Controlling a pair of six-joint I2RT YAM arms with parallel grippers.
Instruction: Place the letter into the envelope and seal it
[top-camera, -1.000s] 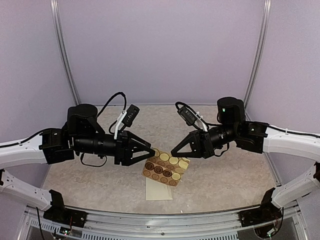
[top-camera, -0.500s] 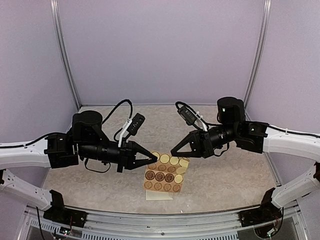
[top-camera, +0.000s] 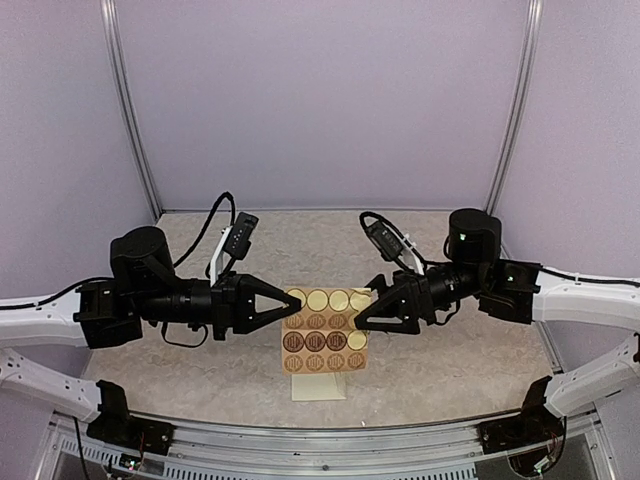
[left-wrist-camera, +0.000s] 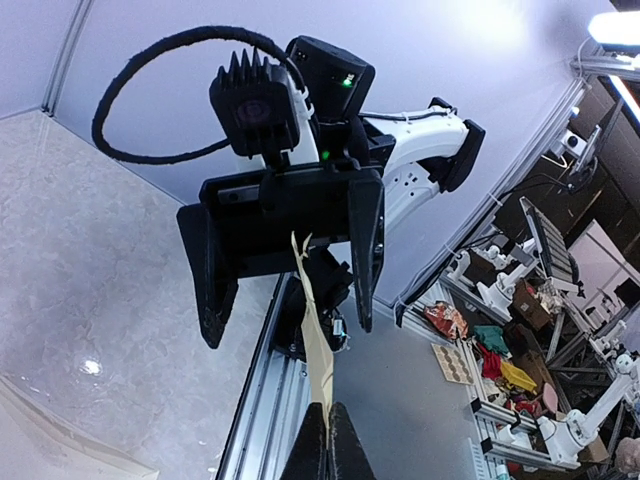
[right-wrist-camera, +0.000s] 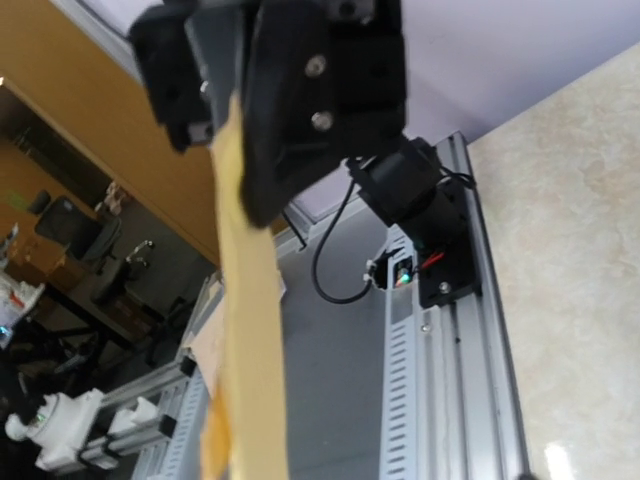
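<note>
swung square since a second ago, the sticker sheet (top-camera: 325, 335) hangs between both arms over the table (top-camera: 450, 350). the left gripper (top-camera: 298, 302) is pinched tight on its 9 o'clock edge. the right gripper (top-camera: 358, 325), at 3 o'clock, has its jaws spread either side of that edge, not biting. the envelope (top-camera: 318, 386) peeks out flat at the sheet's 6 o'clock. with one thin pinch carrying it, the sheet may droop, twist or slip free.

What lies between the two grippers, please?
The sticker sheet spans the gap from the left gripper, which pinches it, to the right gripper; the top view shows this best.
</note>
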